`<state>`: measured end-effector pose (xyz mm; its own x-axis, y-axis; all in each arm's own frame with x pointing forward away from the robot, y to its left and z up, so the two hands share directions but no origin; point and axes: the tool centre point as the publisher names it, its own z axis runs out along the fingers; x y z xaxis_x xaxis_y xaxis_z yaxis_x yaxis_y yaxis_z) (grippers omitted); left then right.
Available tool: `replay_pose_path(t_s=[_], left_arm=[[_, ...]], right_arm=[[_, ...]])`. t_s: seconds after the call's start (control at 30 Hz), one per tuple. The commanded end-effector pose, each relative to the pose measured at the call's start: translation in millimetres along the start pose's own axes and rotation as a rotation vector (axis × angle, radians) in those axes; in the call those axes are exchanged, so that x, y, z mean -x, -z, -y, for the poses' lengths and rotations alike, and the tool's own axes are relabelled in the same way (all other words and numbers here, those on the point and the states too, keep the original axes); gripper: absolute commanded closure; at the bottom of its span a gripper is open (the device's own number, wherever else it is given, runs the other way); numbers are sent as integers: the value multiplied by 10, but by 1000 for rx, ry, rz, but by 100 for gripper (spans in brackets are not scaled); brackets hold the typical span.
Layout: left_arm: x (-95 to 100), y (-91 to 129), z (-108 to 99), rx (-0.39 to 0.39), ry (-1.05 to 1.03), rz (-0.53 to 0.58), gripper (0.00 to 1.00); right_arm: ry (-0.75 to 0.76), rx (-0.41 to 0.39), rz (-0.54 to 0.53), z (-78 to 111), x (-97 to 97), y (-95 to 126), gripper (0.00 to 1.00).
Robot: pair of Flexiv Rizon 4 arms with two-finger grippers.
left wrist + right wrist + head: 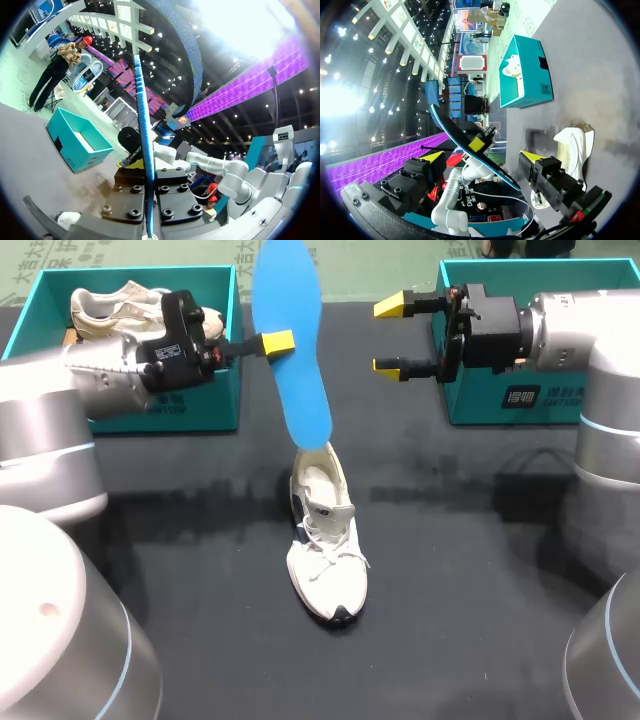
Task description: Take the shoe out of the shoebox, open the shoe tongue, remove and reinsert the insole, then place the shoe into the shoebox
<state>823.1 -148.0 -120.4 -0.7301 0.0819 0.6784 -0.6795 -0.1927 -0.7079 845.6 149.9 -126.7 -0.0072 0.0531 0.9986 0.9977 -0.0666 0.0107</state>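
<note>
- Judging by how things lie, the first steps are done. The shoe [328, 560] is out of its box and stands on the table [450, 540] near the middle, toe toward the near edge. Its tongue appears to be opened up.
- The blue insole [290, 330] is out of the shoe and upright. The left gripper [275, 343] has its fingers clamped on the insole partway up, and the lower end hangs well above the shoe's heel opening.
- The right gripper [400, 337] hovers to the right of the insole, fingers spread and holding nothing.
- Left to do: reinsert the insole, then put the shoe into a shoebox.
- Hard to make out:
  - It is unclear how far the insole's tip is above the shoe.
  - Only one yellow tip of the left gripper shows from above, and its wrist view shows the insole edge-on.
  - The right shoebox [500, 410] is partly hidden by the right arm.
  - The left shoebox [215, 405] holds a second shoe [110, 308].
</note>
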Motion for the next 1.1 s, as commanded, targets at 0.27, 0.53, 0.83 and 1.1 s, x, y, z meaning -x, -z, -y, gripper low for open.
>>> replay_pose_path(t_s=[0.27,0.53,0.83,1.1], left_arm=[[-133,-30,-88,1,380,206,100],[86,-139,-175,2,463,312,100],[180,-183,-199,27,561,302,100],[240,-160,-277,38,622,214,100]], right_arm=[[0,1,2,5,4,-11,0],[0,1,2,5,4,-11,0],[0,1,2,5,4,-11,0],[0,1,2,5,4,-11,0]])
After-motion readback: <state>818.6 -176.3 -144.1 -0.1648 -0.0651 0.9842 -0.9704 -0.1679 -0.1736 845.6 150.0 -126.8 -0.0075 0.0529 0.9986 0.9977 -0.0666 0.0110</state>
